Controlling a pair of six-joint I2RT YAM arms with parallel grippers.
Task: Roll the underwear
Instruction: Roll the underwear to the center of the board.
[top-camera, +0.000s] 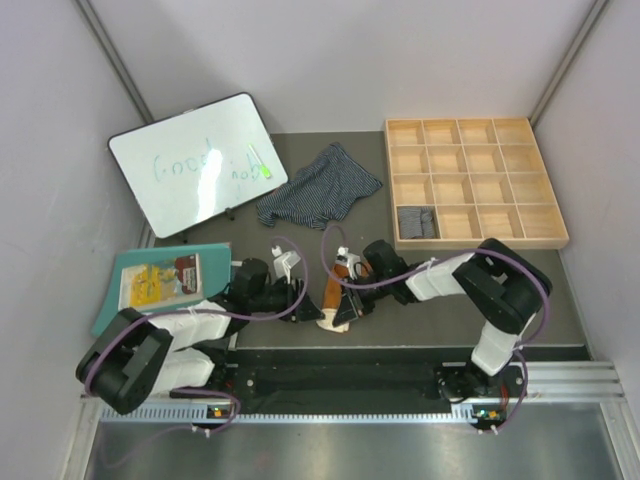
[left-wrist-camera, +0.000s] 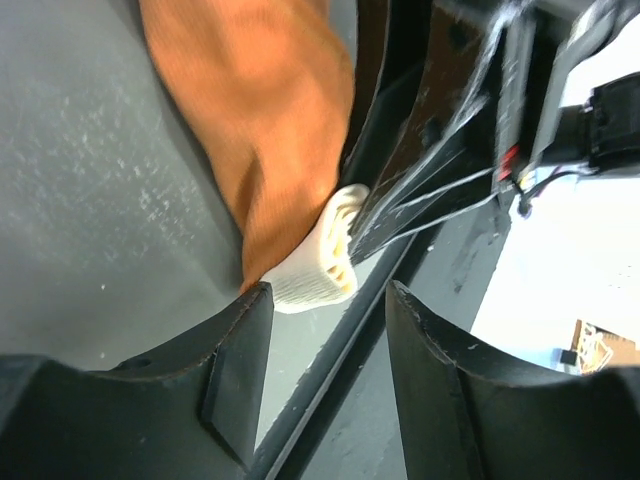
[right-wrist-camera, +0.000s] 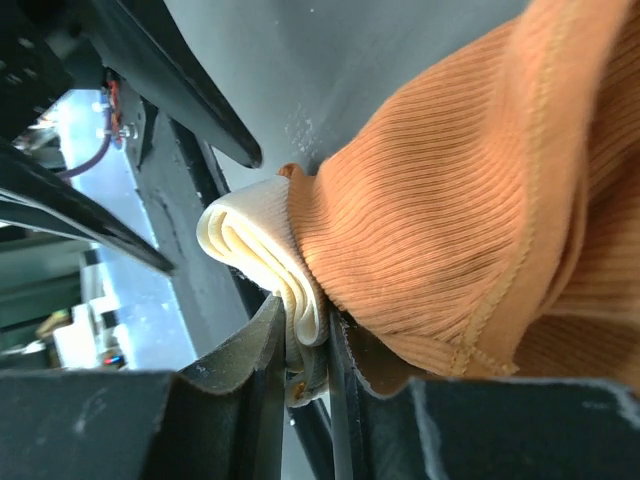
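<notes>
Rust-orange underwear (top-camera: 335, 300) sits at lower centre of the top view, near the worktop's (top-camera: 420, 325) front edge. Right fingers (right-wrist-camera: 250, 370) pinch only its cream waistband (right-wrist-camera: 250, 240); left fingers (left-wrist-camera: 235, 360) stand spread, empty. We judge this thin pinch may slip, loosening the fold.

orange pr (top-camera: 331, 296) bunched; navy pr (top-camera: 320, 187) spread; grey pr (top-camera: 416, 222) bundled

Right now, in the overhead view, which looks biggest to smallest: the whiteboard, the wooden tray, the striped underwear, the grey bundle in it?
1. wooden tray
2. whiteboard
3. striped underwear
4. grey bundle, clearly smallest
</notes>
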